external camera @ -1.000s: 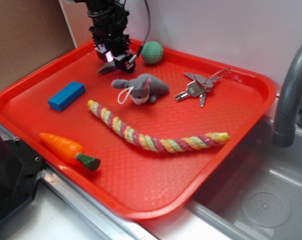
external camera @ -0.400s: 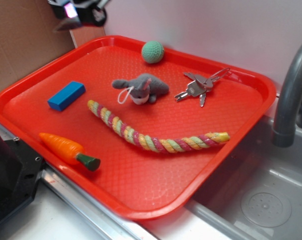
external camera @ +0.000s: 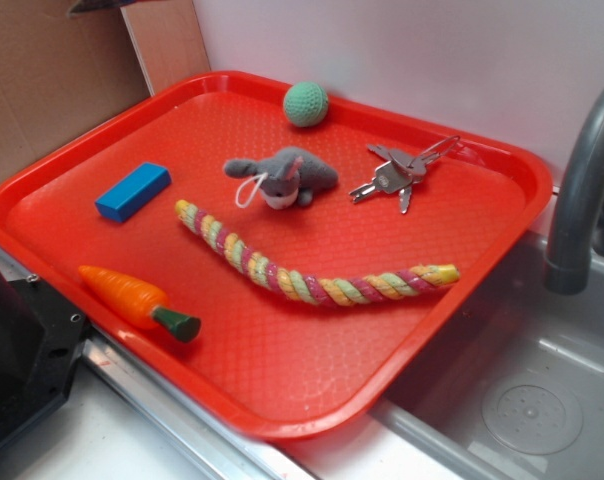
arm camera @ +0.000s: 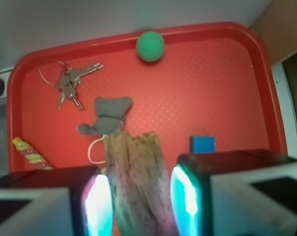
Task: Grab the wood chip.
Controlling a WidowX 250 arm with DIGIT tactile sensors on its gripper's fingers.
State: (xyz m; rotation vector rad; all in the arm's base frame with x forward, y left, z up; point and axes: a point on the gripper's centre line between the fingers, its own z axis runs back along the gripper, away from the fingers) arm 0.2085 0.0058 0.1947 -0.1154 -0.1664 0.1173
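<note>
One rough brown sliver, the wood chip [arm camera: 136, 184], stands upright between the two glowing pads of the claw [arm camera: 138, 201], which is closed on it from both sides and has nothing else in its hold. A second ago the claw was down at the back of the red tray [external camera: 482, 260], next to the green ball [external camera: 305, 104]; now it has climbed almost out of the exterior view, where only a dark scrap shows at the top left edge, and the spot on the tray where it worked is bare. The wrist view looks down from well above the tray, so the chip is in the air, clear of everything. By my reading the grab itself is done, and what remains is only to keep the hold firm. Everything else lies as it did: the ball at the back rim, the grey plush animal [external camera: 282, 176] in the middle, the bunch of keys [external camera: 397, 173] to its side, the striped rope [external camera: 302, 270] running across the front, the blue block [external camera: 132, 191] toward the left side and the orange toy carrot [external camera: 137, 297] near the front edge. No brand, label or writing can be read on any of them.
</note>
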